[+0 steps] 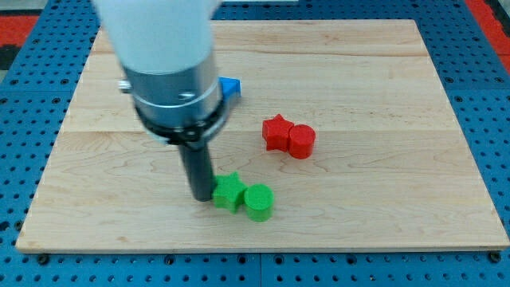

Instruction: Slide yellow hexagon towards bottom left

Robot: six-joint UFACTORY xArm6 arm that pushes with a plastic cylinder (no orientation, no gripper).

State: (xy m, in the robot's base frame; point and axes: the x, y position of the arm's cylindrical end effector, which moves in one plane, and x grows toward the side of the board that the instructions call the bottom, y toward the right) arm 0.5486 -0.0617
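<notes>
No yellow hexagon shows in the camera view; the arm's body may hide it. My tip (pixel 200 196) rests on the wooden board (pixel 374 183), touching or just left of a green star block (pixel 229 192). A green cylinder (pixel 259 202) sits against that star's right side. The arm's white and grey body (pixel 167 72) covers the upper left part of the board.
A red star block (pixel 276 131) and a red cylinder (pixel 301 141) touch each other right of centre. A blue block (pixel 230 87) peeks out from behind the arm's body. A blue pegboard (pixel 32 88) surrounds the board.
</notes>
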